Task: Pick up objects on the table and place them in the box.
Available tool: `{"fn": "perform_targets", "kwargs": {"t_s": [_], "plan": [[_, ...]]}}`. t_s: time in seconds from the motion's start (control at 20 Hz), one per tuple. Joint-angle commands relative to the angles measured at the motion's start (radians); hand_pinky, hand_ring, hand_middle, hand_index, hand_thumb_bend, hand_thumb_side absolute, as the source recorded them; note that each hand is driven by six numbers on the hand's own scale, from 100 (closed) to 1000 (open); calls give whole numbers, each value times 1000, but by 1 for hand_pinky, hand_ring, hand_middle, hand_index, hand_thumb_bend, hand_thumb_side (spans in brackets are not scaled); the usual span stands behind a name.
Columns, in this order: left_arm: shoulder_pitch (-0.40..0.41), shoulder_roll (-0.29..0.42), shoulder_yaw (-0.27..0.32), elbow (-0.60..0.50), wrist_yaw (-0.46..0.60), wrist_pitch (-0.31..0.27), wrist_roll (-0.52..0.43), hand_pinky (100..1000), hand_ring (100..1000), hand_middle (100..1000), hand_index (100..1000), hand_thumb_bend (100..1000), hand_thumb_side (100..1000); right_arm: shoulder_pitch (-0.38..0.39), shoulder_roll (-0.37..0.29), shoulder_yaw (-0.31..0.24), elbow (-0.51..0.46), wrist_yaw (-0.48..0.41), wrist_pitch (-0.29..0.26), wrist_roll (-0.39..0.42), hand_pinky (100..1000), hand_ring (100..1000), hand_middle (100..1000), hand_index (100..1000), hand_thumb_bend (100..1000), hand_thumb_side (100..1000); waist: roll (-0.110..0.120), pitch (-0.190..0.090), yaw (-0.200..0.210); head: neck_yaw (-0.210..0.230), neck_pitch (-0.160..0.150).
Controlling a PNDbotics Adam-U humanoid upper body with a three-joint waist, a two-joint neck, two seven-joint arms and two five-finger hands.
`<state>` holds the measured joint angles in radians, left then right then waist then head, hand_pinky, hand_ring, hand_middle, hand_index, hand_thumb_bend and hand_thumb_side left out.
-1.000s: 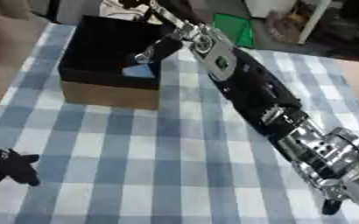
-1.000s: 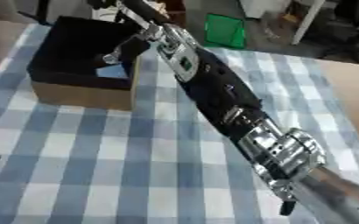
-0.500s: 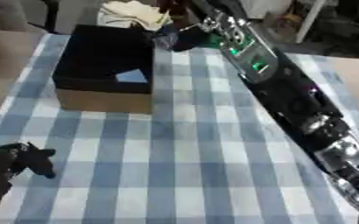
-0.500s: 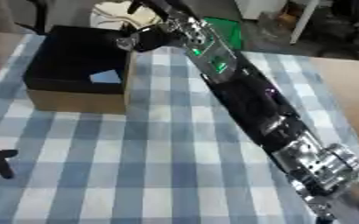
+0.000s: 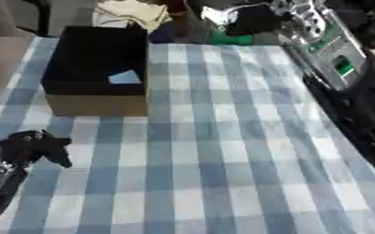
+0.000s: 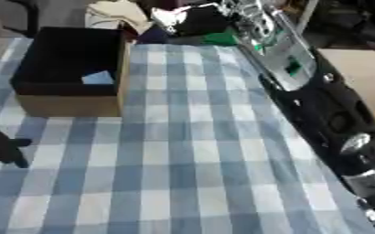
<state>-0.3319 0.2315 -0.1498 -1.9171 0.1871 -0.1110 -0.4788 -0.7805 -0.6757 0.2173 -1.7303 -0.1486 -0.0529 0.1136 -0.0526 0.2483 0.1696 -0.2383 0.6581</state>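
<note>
The box [image 5: 99,103], brown cardboard outside and black inside, stands at the table's far left. A small light-blue object [image 5: 125,77] lies inside it near the front wall. My right arm [image 6: 302,77] stretches from the lower right up across the table. Its hand [image 5: 251,18] hangs blurred past the table's far edge, right of the box and apart from it; its fingers are out of view. My left hand [image 5: 29,145] hovers over the table at the left edge, fingers relaxed and empty.
The table wears a blue-and-white checked cloth [image 5: 215,151]. A green object [image 6: 219,39] sits at the far edge under the right hand. A pale crumpled cloth [image 5: 131,11] lies behind the box. A tan surface [image 6: 359,73] lies to the right.
My right hand has pulled back from above the box and swung right, past the far edge. The light-blue object stays in the box. The camera has tilted.
</note>
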Motion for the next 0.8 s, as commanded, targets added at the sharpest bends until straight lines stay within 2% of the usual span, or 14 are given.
{"fn": "perform_targets", "kwargs": {"t_s": [0.05, 0.3, 0.4, 0.55, 0.6, 0.75, 0.8], "plan": [[-45, 40, -12, -70, 75, -15, -14, 855, 541, 530, 568, 100, 742, 38, -52, -39, -95, -34, 28, -21, 651, 870, 629, 866, 172, 179, 7, -19, -5, 13, 11], [-154, 84, -45, -83, 239, -77, -71, 845, 551, 542, 603, 100, 696, 165, -75, -83, -197, -56, 42, -48, 650, 870, 611, 864, 152, 184, 15, -18, -17, 31, 20], [-200, 95, -60, -83, 327, -92, -101, 837, 550, 537, 640, 100, 639, 213, -80, -96, -220, -55, 48, -59, 649, 873, 604, 862, 138, 196, 19, -20, -21, 38, 29], [-249, 109, -61, -83, 422, -105, -141, 825, 503, 466, 660, 100, 583, 269, -84, -112, -242, -48, 53, -73, 649, 875, 600, 862, 129, 202, 25, -24, -26, 48, 44], [-262, 112, -59, -83, 443, -109, -149, 823, 492, 451, 663, 100, 573, 284, -84, -117, -246, -45, 54, -78, 649, 876, 599, 862, 100, 196, 26, -25, -29, 50, 49], [-287, 119, -56, -83, 476, -115, -169, 813, 426, 344, 664, 100, 550, 315, -84, -127, -249, -40, 57, -90, 648, 877, 593, 861, 117, 209, 30, -28, -36, 51, 56], [-292, 120, -58, -83, 485, -118, -180, 811, 418, 335, 670, 100, 549, 323, -83, -131, -248, -39, 58, -95, 648, 877, 593, 861, 114, 210, 32, -28, -38, 52, 58]]}}
